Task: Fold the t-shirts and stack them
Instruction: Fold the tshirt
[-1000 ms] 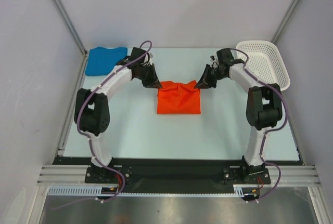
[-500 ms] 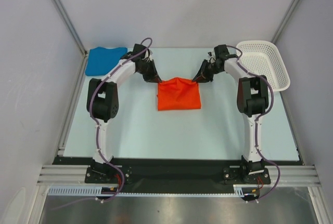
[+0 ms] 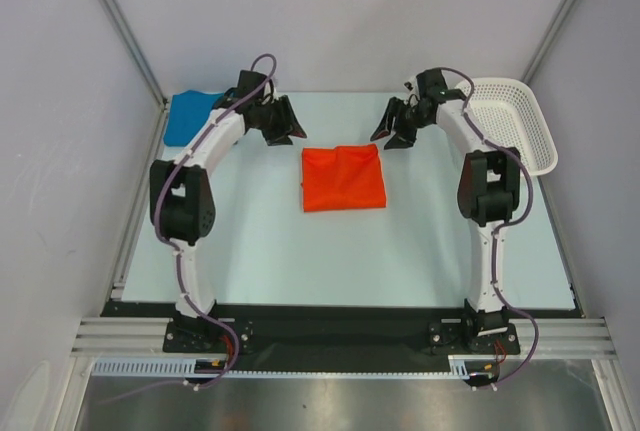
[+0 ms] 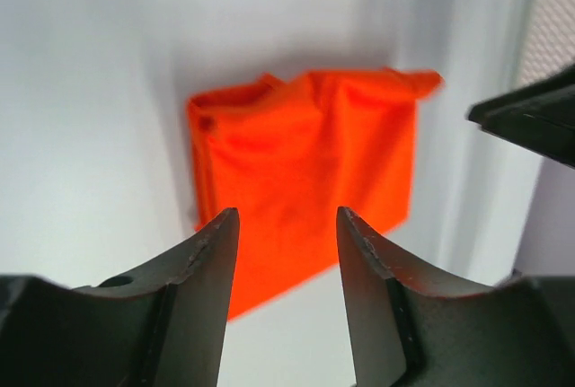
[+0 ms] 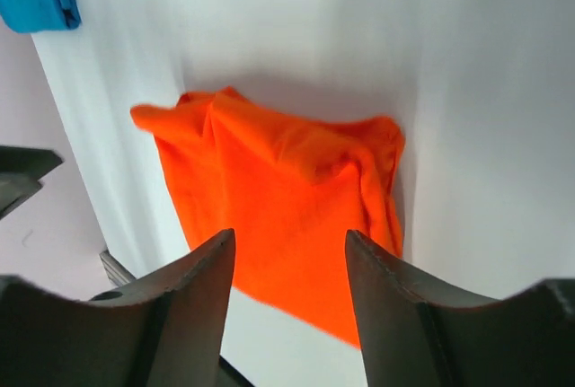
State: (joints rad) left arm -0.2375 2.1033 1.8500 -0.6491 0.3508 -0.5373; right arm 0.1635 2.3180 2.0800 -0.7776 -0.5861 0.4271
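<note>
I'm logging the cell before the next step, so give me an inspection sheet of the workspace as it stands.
Surface: pale table, flat, no spills seen.
Job's things: orange t-shirt folded at centre; blue t-shirt folded at far-left corner; not stacked.
Clutter: white basket, far right, nothing seen inside.
Grippers: left gripper and right gripper open, empty, beyond the orange t-shirt's far corners.
Cables: purple cables along both arms, clear of cloth.
Surroundings: grey walls, metal frame.

The orange-red t-shirt (image 3: 343, 178) is lying flat straight ahead of me at 12 o'clock, folded into a rough rectangle (its far edge is bunching a little). The blue t-shirt (image 3: 188, 116) is sitting folded at 11 o'clock, well apart.
</note>
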